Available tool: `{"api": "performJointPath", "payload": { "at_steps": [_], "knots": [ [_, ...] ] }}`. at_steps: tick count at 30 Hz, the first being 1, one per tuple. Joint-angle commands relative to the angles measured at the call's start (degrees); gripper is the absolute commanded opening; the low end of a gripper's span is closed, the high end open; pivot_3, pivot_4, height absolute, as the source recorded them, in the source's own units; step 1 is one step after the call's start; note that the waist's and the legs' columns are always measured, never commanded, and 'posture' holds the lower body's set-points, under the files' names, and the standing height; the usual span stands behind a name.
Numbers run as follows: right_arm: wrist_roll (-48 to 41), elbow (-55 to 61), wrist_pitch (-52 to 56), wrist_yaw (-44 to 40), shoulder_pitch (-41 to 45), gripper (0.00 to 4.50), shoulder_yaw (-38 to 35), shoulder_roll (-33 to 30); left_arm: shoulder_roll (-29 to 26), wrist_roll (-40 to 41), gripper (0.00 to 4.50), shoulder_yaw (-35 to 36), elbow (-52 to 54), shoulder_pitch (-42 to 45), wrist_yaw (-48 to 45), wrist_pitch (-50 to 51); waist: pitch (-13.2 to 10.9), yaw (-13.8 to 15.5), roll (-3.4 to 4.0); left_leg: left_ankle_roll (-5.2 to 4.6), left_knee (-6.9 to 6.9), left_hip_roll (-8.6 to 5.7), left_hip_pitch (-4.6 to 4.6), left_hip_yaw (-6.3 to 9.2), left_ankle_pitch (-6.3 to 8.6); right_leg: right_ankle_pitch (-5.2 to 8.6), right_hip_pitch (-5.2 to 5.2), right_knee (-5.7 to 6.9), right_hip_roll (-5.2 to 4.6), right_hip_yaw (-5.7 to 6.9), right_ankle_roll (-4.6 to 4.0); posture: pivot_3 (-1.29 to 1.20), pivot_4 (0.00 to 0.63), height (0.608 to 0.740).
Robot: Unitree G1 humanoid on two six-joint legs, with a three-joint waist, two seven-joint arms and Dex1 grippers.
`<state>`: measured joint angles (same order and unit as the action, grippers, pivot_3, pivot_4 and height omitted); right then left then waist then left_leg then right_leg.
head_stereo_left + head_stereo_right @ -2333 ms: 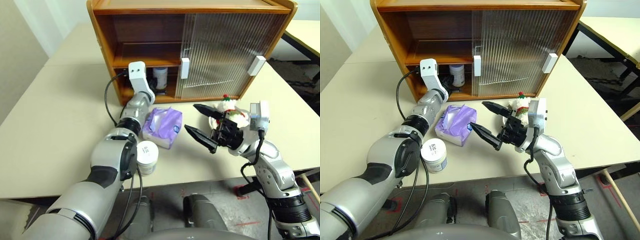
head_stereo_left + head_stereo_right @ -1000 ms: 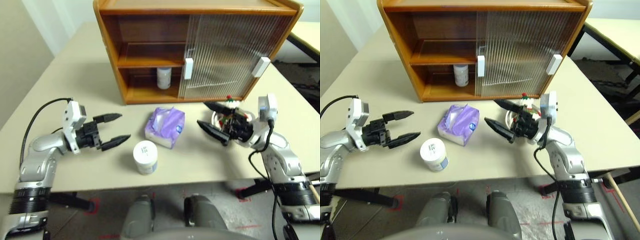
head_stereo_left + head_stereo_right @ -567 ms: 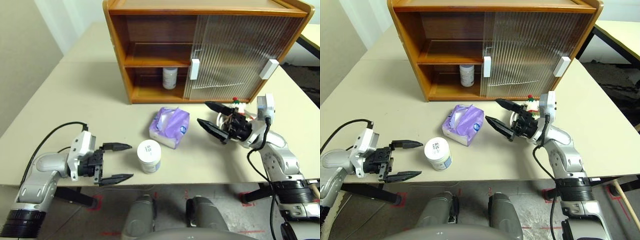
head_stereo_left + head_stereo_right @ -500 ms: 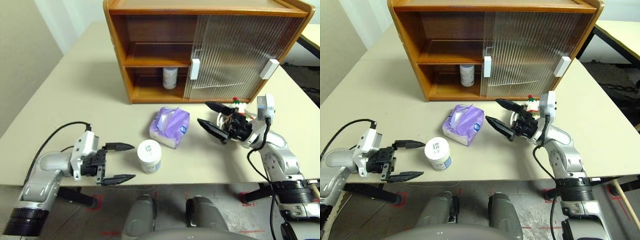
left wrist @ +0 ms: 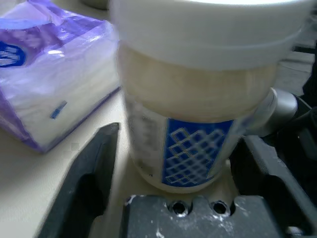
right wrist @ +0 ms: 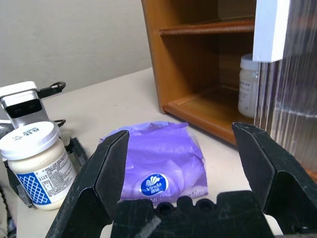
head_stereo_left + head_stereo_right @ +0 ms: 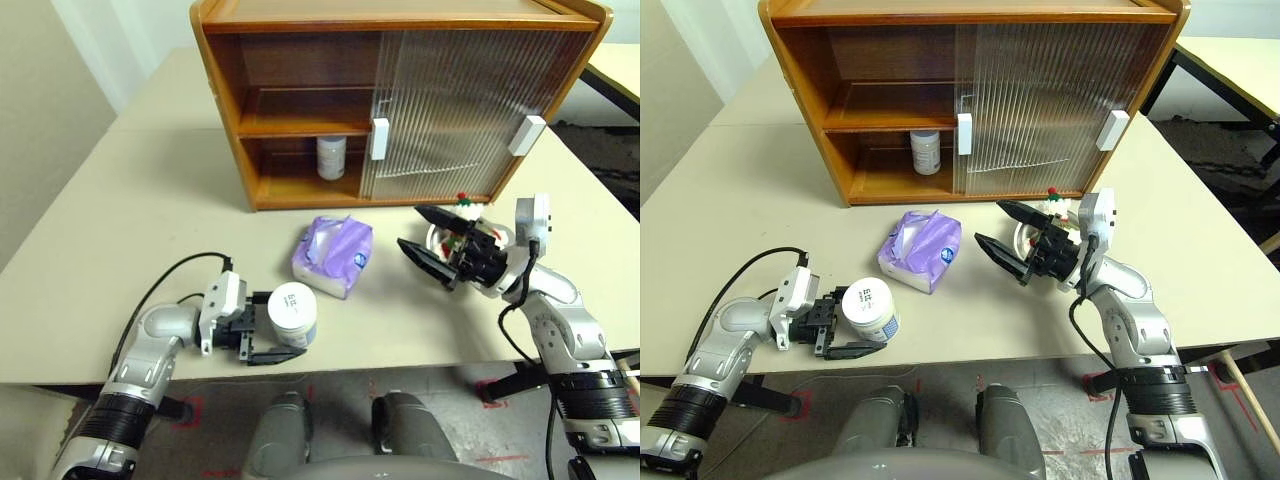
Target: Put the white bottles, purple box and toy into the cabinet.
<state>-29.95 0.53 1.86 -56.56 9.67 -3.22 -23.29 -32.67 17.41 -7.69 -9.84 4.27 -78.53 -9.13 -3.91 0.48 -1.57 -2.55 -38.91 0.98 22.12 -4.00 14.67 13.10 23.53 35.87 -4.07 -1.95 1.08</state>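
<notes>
L gripper (image 7: 268, 335) is straddling white bottle (image 7: 293, 314) near table (image 7: 120, 200) front edge, fingers not yet clamped; R gripper (image 7: 428, 240) released. Centre before squeezing, below lid.

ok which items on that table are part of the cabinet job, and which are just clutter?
Job:
- squat white plastic jar with blue label, between the left gripper's fingers
- second white jar on the cabinet's lower level
- soft purple tissue pack
- small white plush toy with red top, mostly hidden behind the right gripper
- orange-brown wooden cabinet

Clutter:
- pale dish under the toy
</notes>
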Motion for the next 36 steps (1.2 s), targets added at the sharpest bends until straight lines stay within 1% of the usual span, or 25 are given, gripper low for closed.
{"api": "performJointPath", "payload": {
  "at_steps": [1, 5, 10, 14, 16, 18, 20, 22, 27, 34, 36],
  "knots": [
    [0.5, 1.1, 0.1, 0.5, -0.2, 4.5, -0.6, -0.7, -0.2, -0.7, 3.09, -2.1, -1.2, -0.4, -1.0, 1.2, 0.0, 0.0, 0.03, 0.0, 0.0, 0.0, 0.0, 0.0, 0.0, 0.02, 0.0, 0.0, 0.0, 0.0, 0.03, 0.01, 0.038, 0.74],
    [0.4, -0.3, -0.1, 0.0, 0.7, 4.5, -0.8, -1.2, -1.7, 0.9, 3.09, -0.1, 0.0, -1.6, -0.8, 0.9, 0.0, -0.1, 0.04, 0.0, 0.0, 0.01, -0.02, 0.0, 0.0, 0.04, 0.0, 0.0, 0.02, 0.0, 0.04, 0.02, 0.037, 0.74],
    [0.7, -2.9, -0.8, -0.7, 2.7, 4.5, -0.4, -0.9, -2.5, 11.8, 3.09, 8.1, 5.1, -2.2, 0.4, 7.1, 0.0, -1.0, -0.01, -0.05, 0.0, 0.12, 0.02, 0.02, -0.03, 0.03, 0.04, 0.02, 0.11, 0.01, 0.0, 0.06, 0.033, 0.74],
    [0.6, -4.4, -1.7, -1.5, 4.1, 4.5, -0.1, -0.3, -4.2, 16.4, 3.09, 12.8, 7.9, -2.1, 1.4, 12.4, 0.0, -0.9, -0.01, -0.06, 0.0, 0.17, 0.02, 0.03, -0.04, 0.04, 0.05, 0.03, 0.14, 0.05, -0.02, 0.07, 0.029, 0.74],
    [0.7, -4.8, -2.0, -1.6, 4.7, 4.5, -0.1, 0.1, -3.9, 15.6, 3.09, 14.9, 7.0, -0.1, 5.3, 12.9, 0.0, -0.9, -0.01, -0.05, 0.0, 0.16, 0.02, 0.03, -0.03, 0.04, 0.04, 0.02, 0.14, 0.05, -0.01, 0.07, 0.032, 0.74],
    [0.8, -4.9, -1.9, -1.6, 5.1, 4.5, -0.1, 0.2, -3.2, 13.7, 3.09, 15.4, 6.1, 2.0, 9.6, 13.6, 0.0, -0.5, -0.07, -0.06, -0.01, 0.14, 0.03, 0.03, -0.03, 0.01, 0.03, 0.02, 0.14, 0.06, 0.04, 0.07, 0.032, 0.74],
    [0.8, -4.8, -1.8, -1.6, 5.3, 4.5, 0.0, 0.2, -2.2, 9.4, 3.09, 13.4, 4.4, 4.8, 14.7, 14.7, 0.0, 0.0, -0.07, -0.05, -0.02, 0.09, 0.02, 0.03, -0.03, -0.02, 0.0, 0.01, 0.12, 0.06, 0.09, 0.07, 0.035, 0.74],
    [0.3, -4.5, -1.6, -2.0, 5.2, 4.5, -0.1, 0.3, 0.7, 4.8, 3.09, 11.5, 1.0, 8.7, 22.1, 15.8, 0.0, 0.6, -0.07, -0.05, -0.03, 0.03, -0.01, 0.02, -0.03, -0.07, -0.05, -0.01, 0.11, 0.03, 0.14, 0.07, 0.033, 0.74],
    [0.4, -4.5, -1.9, -2.3, 5.0, 4.5, -0.3, 0.6, 8.1, -4.0, 3.09, 7.7, -6.1, 16.3, 34.9, 15.9, 0.1, 0.7, -0.2, -0.23, -0.05, -0.06, 0.02, 0.05, -0.15, -0.19, -0.1, -0.04, 0.1, -0.01, 0.12, 0.06, 0.027, 0.74],
    [0.6, -4.2, -2.2, -2.3, 4.5, 4.5, -0.2, 1.1, 16.5, -10.6, 3.09, 4.4, -15.9, 25.3, 44.9, 14.6, 0.1, 0.6, -0.31, -0.24, -0.05, -0.09, 0.11, 0.11, -0.15, -0.3, -0.05, -0.04, 0.13, -0.02, 0.16, 0.05, 0.021, 0.74],
    [0.7, -4.4, -2.3, -2.4, 4.5, 4.5, -0.2, 1.1, 17.7, -11.5, 3.09, 4.5, -17.9, 26.8, 46.4, 14.0, 0.1, 0.5, -0.32, -0.24, -0.05, -0.11, 0.11, 0.11, -0.15, -0.31, -0.05, -0.04, 0.14, -0.03, 0.17, 0.05, 0.02, 0.74]
  ]
}}
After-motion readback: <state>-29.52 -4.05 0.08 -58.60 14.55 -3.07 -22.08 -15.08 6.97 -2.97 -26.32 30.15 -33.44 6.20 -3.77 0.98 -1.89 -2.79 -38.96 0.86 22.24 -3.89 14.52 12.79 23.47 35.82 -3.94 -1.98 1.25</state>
